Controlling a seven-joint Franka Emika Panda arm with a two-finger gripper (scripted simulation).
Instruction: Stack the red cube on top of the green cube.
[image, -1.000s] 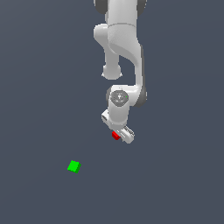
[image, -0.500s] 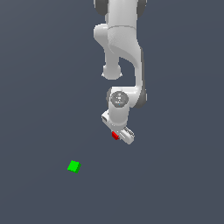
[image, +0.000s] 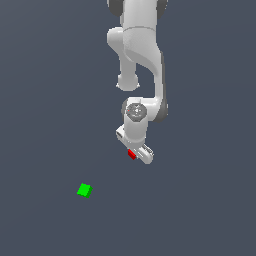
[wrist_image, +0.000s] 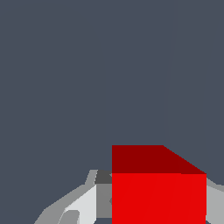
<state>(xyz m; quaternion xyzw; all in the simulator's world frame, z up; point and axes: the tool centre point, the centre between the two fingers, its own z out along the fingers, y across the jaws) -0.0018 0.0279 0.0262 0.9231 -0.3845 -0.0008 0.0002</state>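
Since a second ago the arm (image: 140, 60) has shifted only slightly: the gripper (image: 136, 153) with the red cube (image: 131, 154) sits a touch higher in the exterior view, while the green cube (image: 84, 190) has stayed put.

The arm hangs down from the top of the exterior view, wrist bent over the bare grey floor (image: 45, 100). The gripper's jaws are closed on the red cube, which fills the space between the fingers (wrist_image: 83, 205) in the wrist view. The green cube rests on the floor, well apart, lower and toward the exterior view's left.

To carry well, I judge the grip should stay firm, the cube be kept clear of the floor, centred above the green cube, edges squared, then lowered slowly before release.
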